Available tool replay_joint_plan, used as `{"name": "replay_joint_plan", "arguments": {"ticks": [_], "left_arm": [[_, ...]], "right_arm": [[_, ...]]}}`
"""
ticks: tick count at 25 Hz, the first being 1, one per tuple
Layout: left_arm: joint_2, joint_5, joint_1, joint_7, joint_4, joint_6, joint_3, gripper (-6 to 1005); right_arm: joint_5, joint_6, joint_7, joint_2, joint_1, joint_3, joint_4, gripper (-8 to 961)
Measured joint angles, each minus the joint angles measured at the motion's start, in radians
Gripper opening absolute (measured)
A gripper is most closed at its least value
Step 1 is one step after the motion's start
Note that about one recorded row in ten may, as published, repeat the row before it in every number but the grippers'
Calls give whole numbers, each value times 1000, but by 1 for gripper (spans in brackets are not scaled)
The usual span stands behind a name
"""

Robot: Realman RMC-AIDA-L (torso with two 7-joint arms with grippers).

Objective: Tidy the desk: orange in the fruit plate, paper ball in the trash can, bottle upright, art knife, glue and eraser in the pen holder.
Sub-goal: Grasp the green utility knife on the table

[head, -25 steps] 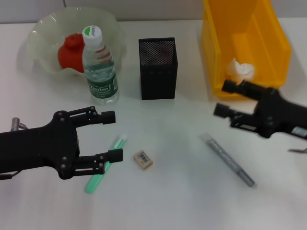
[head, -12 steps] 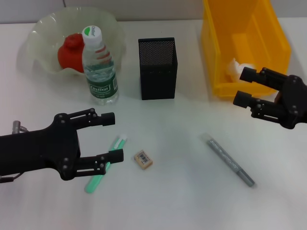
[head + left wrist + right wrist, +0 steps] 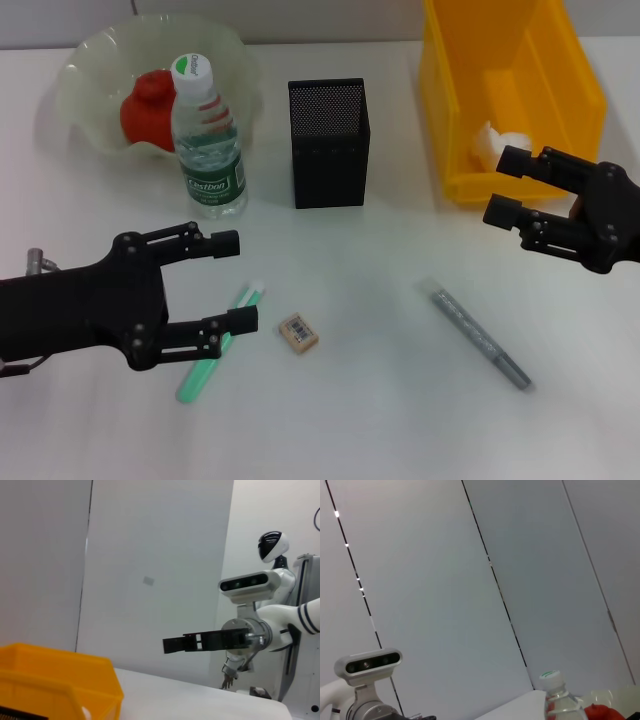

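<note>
The orange (image 3: 148,110) lies in the pale-green fruit plate (image 3: 90,52) at the back left. Just in front of it the bottle (image 3: 207,140) stands upright. The black mesh pen holder (image 3: 330,143) is at the back middle. A white paper ball (image 3: 500,141) sits inside the yellow trash can (image 3: 515,60). My left gripper (image 3: 241,282) is open, its lower finger over the mint-green glue (image 3: 205,365). The beige eraser (image 3: 299,332) lies just to the right. The art knife (image 3: 478,334), a grey metallic stick, lies at the front right. My right gripper (image 3: 503,185) hangs open before the trash can.
The left wrist view looks across the trash can's rim (image 3: 55,680) to the right gripper (image 3: 190,642) and the robot's head. In the right wrist view the bottle's cap (image 3: 551,676) and the orange (image 3: 602,713) show at the lower edge.
My right gripper has moved right and slightly back, toward the trash can's front wall, then eased a little left. The left gripper has barely shifted.
</note>
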State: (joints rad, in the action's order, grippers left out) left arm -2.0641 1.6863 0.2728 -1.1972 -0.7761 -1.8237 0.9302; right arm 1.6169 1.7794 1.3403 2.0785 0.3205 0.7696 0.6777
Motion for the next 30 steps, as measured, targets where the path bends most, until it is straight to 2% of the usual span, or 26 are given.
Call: {"name": "replay_joint_plan", "arguments": {"ticks": [5,11,17,20,21,24,26,27,28,30], "left_arm": [[-1,27,7,-32,-5,45,4,775],[1,89,37,-123,-11,76,-3,775],[0,125,62,-229,-40,151,4,775],[0,125,62,-229,-40,151,4,774],[-1,229,103,-468,-162,224,3,774],[-1,389,165,-760,-317,241,13,774],[-1,482,194,-860,-368,234,47,774],[-1,482,194,-860,-368,234,47,774],[-1,552,213,-929,-398,225,92,774],[-1,552,213,-929,-398,225,92,774]], "right_arm": [[19,6,-11,0,-1,-1,-1,765],[133,12,-40,0,8,-1,18,765],[147,13,-55,0,7,-1,16,765],[149,7,-56,0,6,-1,9,765],[150,5,-56,0,6,-1,7,765],[162,4,-64,0,8,-1,6,765],[170,6,-86,1,8,1,4,765],[170,6,-86,1,8,1,4,765],[172,9,-100,1,7,5,3,765],[178,12,-119,1,6,17,1,765]]}}
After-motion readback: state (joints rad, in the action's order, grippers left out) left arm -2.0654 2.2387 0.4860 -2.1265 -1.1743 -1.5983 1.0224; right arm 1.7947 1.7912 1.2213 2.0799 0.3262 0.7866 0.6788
